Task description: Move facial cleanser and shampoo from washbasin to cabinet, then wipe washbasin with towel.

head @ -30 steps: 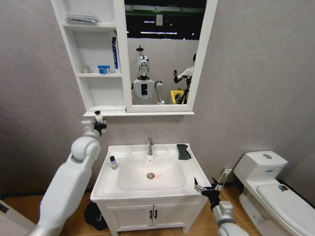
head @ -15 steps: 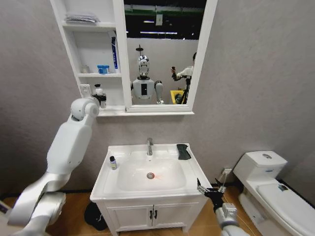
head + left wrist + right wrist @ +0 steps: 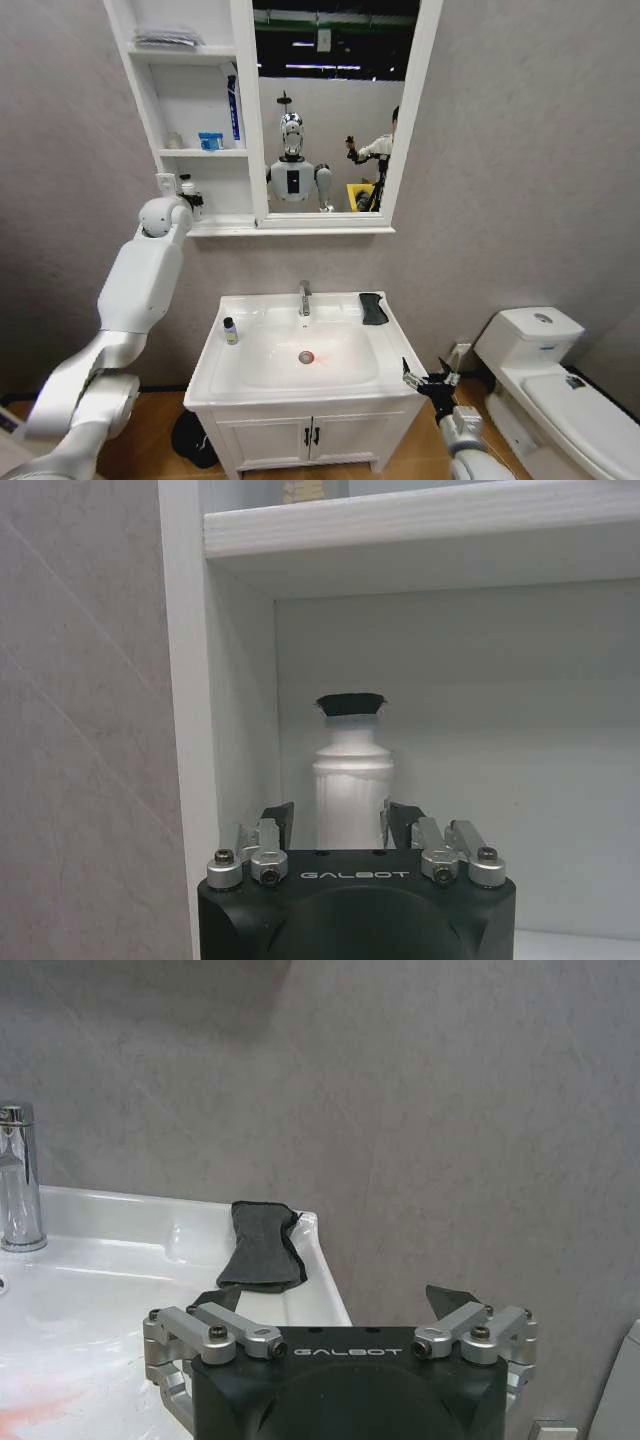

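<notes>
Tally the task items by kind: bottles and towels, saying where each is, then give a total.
Bottles: 2, the white bottle between the left gripper fingers at the cabinet bottom shelf, and the black-capped bottle on the washbasin rim.
Towels: 1, the dark towel on the washbasin's back corner.
Total: 3.

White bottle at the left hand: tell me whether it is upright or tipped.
Upright. The white bottle stands straight, top upward, between the left hand's fingers, inside the cabinet's bottom shelf.

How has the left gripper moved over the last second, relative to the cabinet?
Yes. The left gripper has risen from below the cabinet bottom ledge and gone in at the lowest shelf, carrying the white bottle between its fingers.
</notes>
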